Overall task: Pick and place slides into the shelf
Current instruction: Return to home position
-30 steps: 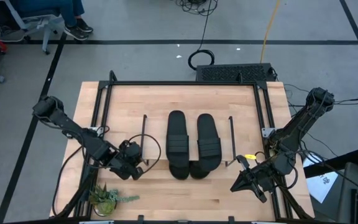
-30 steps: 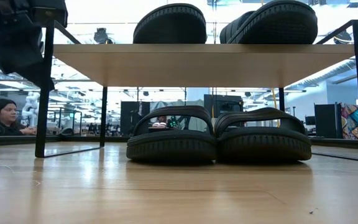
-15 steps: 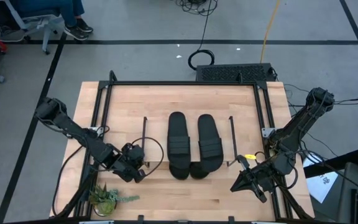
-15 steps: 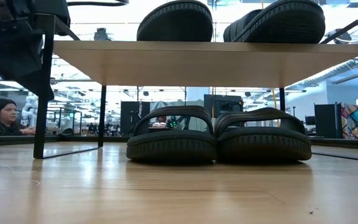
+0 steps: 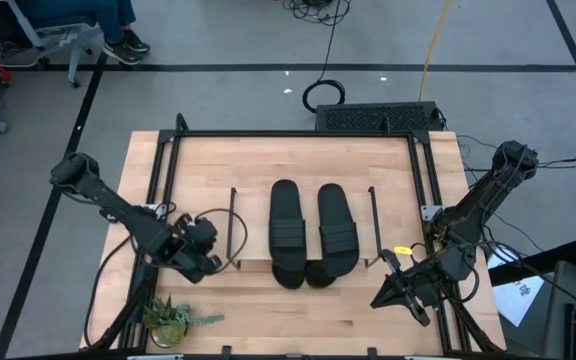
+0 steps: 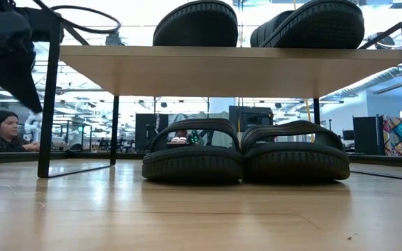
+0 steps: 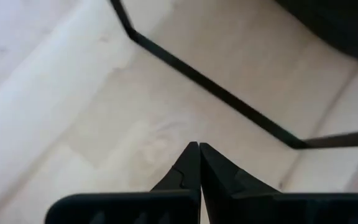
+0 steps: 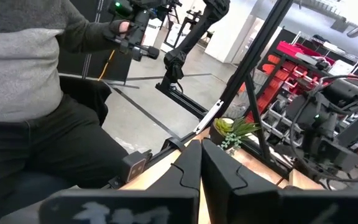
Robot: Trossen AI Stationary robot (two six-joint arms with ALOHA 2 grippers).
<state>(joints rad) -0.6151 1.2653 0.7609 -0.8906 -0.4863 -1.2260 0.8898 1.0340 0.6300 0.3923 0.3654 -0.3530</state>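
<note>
Two black slides (image 5: 286,222) (image 5: 335,222) lie side by side on the shelf's (image 5: 253,232) light wood top. Two more (image 6: 192,152) (image 6: 295,150) stand on their soles on the table under that plank (image 6: 229,70), their ends sticking out at its near edge (image 5: 304,273). My left gripper (image 5: 210,266) is shut and empty, slanting down above the table just left of the shelf's black wire leg (image 7: 216,93). My right gripper (image 5: 377,299) hovers level near the table's near right corner, shut on nothing.
A small potted plant (image 5: 173,318) stands at the near left corner, close to my left arm. Black frame rails (image 5: 293,133) run around the table. A seated person (image 8: 23,74) shows beyond the table in the right wrist view.
My left gripper has drawn back toward the table's left edge, a little away from the shelf's leg, and has tipped at the wrist, staying shut. The shelf and the two slides on top have shifted slightly toward the table's near edge; the two slides below have not moved.
</note>
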